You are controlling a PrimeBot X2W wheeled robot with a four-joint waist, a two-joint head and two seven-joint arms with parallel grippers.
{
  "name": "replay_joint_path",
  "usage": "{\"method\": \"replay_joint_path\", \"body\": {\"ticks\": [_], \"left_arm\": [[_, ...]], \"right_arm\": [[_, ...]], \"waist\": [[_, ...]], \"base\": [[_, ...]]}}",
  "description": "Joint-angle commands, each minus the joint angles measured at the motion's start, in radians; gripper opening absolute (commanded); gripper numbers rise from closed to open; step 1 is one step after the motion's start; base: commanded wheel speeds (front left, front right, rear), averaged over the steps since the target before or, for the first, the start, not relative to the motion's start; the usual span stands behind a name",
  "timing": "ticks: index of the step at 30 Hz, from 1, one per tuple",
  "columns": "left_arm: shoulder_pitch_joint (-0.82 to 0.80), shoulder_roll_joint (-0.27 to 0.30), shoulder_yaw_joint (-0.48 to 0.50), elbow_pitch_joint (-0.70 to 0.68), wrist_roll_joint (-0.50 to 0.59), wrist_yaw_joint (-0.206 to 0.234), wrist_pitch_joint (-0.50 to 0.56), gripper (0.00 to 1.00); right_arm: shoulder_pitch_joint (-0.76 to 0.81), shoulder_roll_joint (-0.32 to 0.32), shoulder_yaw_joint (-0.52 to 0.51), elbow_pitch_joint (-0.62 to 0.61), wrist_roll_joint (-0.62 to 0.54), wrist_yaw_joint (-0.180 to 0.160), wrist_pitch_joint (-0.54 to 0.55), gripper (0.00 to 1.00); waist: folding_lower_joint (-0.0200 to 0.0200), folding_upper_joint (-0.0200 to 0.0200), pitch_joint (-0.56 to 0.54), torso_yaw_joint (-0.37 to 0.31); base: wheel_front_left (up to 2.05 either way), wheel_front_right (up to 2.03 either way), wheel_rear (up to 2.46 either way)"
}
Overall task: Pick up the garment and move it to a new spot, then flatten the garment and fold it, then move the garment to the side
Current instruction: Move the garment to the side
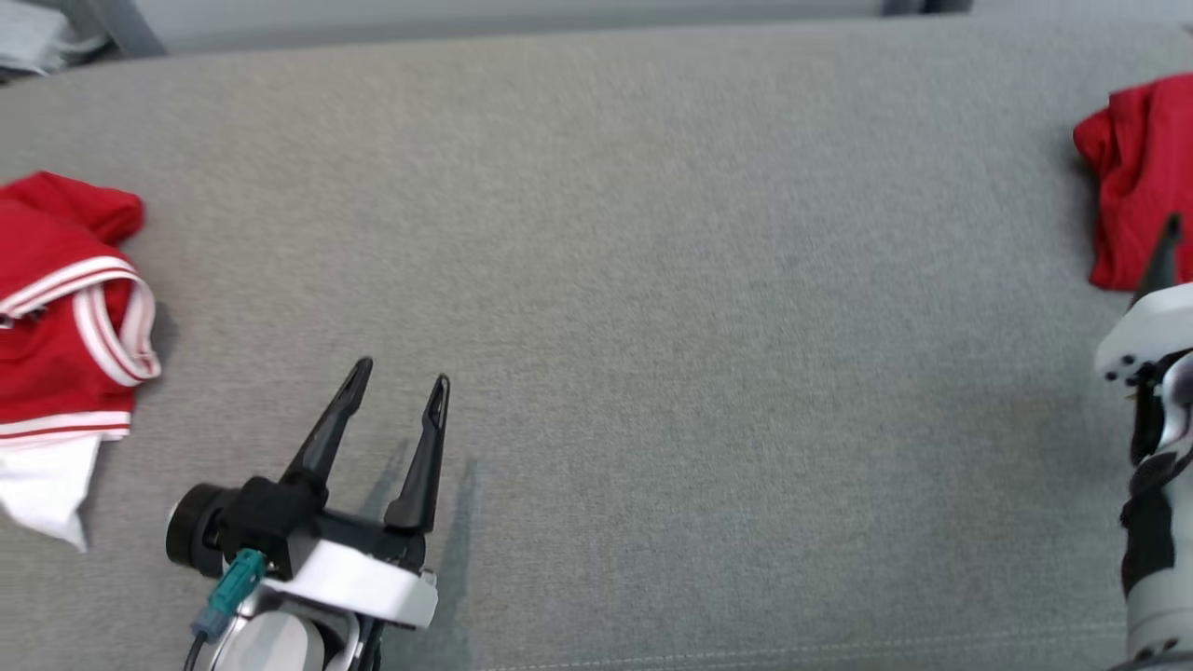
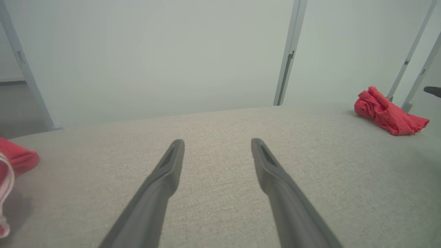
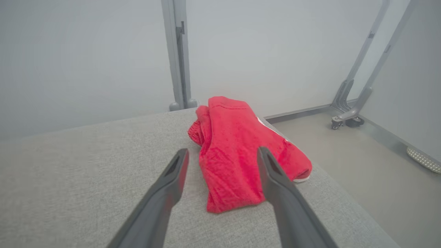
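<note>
A folded red garment [image 1: 1132,186] lies at the table's far right edge, seen close up in the right wrist view [image 3: 234,155] and far off in the left wrist view [image 2: 389,112]. My right gripper [image 3: 222,151] stands open just short of it, and the cloth shows between the fingers, ungripped. One of its fingers [image 1: 1160,261] overlaps the garment's near edge. A rumpled red and white garment [image 1: 56,308] lies at the left edge [image 2: 13,158]. My left gripper [image 1: 401,376] hangs open over bare table [image 2: 217,141], holding nothing.
The grey fabric table [image 1: 652,280] stretches between the two garments. Its right edge drops to the floor [image 3: 361,165], where a wheeled grey frame leg [image 3: 344,119] stands. A grey post [image 3: 177,69] rises behind the table. Something pale [image 1: 37,37] lies beyond the far left corner.
</note>
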Motion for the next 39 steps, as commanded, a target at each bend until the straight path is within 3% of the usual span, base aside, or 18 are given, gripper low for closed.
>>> {"method": "replay_joint_path", "body": {"ticks": [1, 7, 17, 26, 39], "left_arm": [[0.004, 0.007, 0.038, -0.013, 0.001, 0.009, 0.001, 1.0], [0.057, -0.013, 0.056, 0.009, 0.003, 0.024, 0.001, 1.0], [0.106, -0.035, 0.061, -0.023, 0.019, 0.022, 0.001, 1.0], [0.134, -0.049, 0.063, -0.054, 0.032, 0.008, 0.001, 1.0], [0.181, -0.056, 0.058, -0.071, 0.072, 0.004, 0.001, 1.0]], "right_arm": [[0.022, -0.006, 0.067, -0.035, 0.049, 0.003, -0.013, 1.0], [0.21, -0.006, 0.364, -0.165, 0.305, 0.003, -0.013, 1.0], [0.491, -0.01, 0.66, -0.49, 0.518, 0.003, -0.013, 1.0], [0.681, -0.023, 0.765, -0.714, 0.595, 0.003, -0.013, 1.0], [0.916, -0.006, 0.83, -0.886, 0.636, 0.003, -0.014, 1.0]], "waist": [[0.0, -0.0001, -0.067, 0.044], [0.0, -0.0001, -0.168, 0.075], [0.0, -0.0001, -0.252, 0.106], [0.0, -0.0001, -0.291, 0.121], [0.0, -0.0001, -0.324, 0.11]], "base": [[0.0, 0.0, 0.0], [0.0, 0.0, 0.0], [0.0, 0.0, 0.0], [0.0, 0.0, 0.0], [0.0, 0.0, 0.0]]}}
